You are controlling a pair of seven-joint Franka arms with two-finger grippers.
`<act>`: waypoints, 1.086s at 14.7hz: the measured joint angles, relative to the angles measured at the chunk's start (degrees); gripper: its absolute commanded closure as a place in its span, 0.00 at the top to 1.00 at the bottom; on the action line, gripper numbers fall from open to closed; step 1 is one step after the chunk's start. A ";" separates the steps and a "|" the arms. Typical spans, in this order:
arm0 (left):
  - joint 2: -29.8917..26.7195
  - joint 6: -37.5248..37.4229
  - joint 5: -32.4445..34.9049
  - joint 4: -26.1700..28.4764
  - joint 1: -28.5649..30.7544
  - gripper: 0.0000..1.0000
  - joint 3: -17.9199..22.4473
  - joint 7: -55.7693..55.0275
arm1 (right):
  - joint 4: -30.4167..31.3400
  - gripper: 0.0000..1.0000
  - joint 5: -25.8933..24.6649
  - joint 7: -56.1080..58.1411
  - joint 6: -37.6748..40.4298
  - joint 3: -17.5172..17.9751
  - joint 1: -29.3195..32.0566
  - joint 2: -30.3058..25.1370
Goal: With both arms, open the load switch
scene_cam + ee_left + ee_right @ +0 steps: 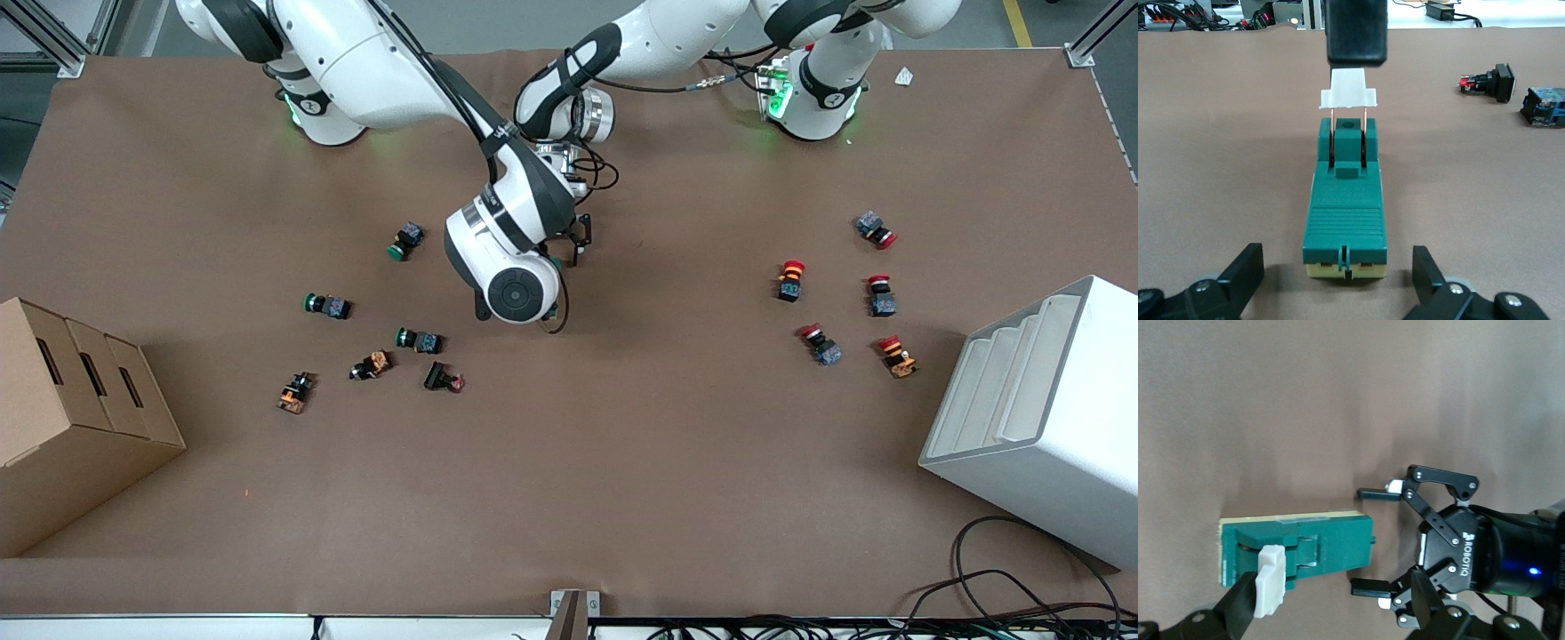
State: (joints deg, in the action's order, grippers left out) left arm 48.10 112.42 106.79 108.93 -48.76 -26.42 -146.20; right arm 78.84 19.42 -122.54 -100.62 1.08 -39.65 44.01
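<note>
The right tool (1355,30) hangs over the raised white handle (1348,90) of the load switch (1345,213). One black finger (1241,607) presses against that handle, but the tool is spread, not pinching it. The handle stands upright on two thin copper rods above the dark green body.

The left tool (1371,540) sits low at the other end of the load switch, its two fingers (1371,495) spread wide, one to each side of the switch's end and not touching it.

The load switch lies flat on the brown desk (622,462) near the middle, mostly hidden under the right arm (507,267) in the front view. The left arm (569,89) reaches in from its base to meet it there.

Toward the right arm's end of the desk lie several small green-capped buttons (327,306) and a cardboard box (71,418). Toward the left arm's end lie red-capped buttons (790,279) and a white tiered bin (1040,418).
</note>
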 measured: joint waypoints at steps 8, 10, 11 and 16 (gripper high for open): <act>0.01 -0.22 0.00 -0.01 -0.11 0.98 0.01 -0.85 | -0.34 1.00 0.01 1.80 4.97 2.21 0.06 -0.01; 0.02 -0.25 0.00 -0.01 -0.12 0.98 0.02 -0.86 | -0.18 1.00 0.01 2.18 5.65 2.45 0.04 0.01; 0.02 -0.25 0.00 -0.01 -0.13 0.98 0.02 -0.86 | -0.08 1.00 0.01 2.32 5.69 2.52 0.01 0.04; 0.03 -0.29 0.00 -0.01 -0.16 0.98 0.02 -0.88 | 0.98 1.00 0.00 2.64 5.68 2.65 -0.05 0.24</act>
State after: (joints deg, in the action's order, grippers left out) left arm 48.12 112.13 106.79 108.92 -48.92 -26.40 -147.08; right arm 79.82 19.42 -119.91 -94.94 3.73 -39.70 44.24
